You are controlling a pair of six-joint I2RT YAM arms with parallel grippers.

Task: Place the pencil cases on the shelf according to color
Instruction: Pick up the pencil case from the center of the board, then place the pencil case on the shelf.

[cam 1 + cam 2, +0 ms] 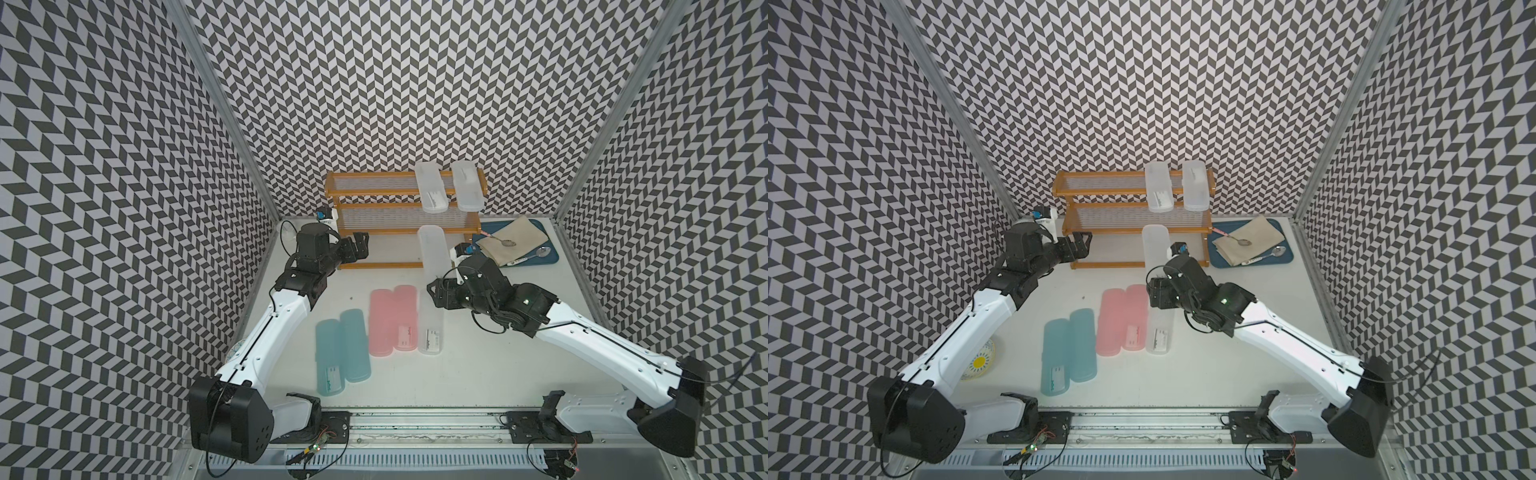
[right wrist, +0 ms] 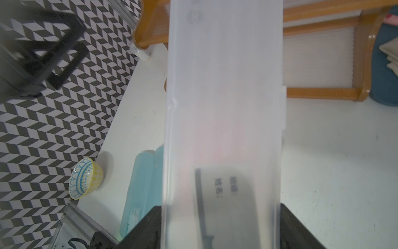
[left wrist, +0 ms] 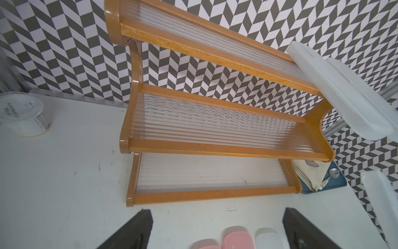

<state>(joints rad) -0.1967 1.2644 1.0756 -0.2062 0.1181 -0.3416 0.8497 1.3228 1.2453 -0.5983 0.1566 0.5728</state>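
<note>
- Clamped by its near end in the right gripper (image 2: 219, 225): one frosted white pencil case (image 1: 433, 251), lifted off the tabletop (image 1: 478, 374), far end raised before the right half of the shelf (image 1: 376, 206).
- Left gripper (image 1: 360, 246) with jaws wide apart, nothing between them, hovering just before the left end of the shelf.
- Shelf standing along the rear edge of the tabletop, about midway.
- On its top tier, at the right end: left top-tier case (image 1: 434, 189) and right top-tier case (image 1: 467, 187), both white, side by side, laid crosswise, near ends overhanging the front rail.
- Fourth white case (image 1: 431, 334) flat near the middle of the tabletop, far end hidden under the right arm, label at the near end.
- Just beside it, toward the left edge: right pink case (image 1: 405, 318) and left pink case (image 1: 381, 322), lying together.
- Nearer the front left: right teal case (image 1: 355, 345) and left teal case (image 1: 329, 357), side by side.
- Rear right corner: blue tray (image 1: 492, 227) with beige cloth (image 1: 515, 239) and spoons.
- By the left edge: patterned bowl (image 1: 980, 361).
- Rear left corner: white cup (image 3: 22, 116).
</note>
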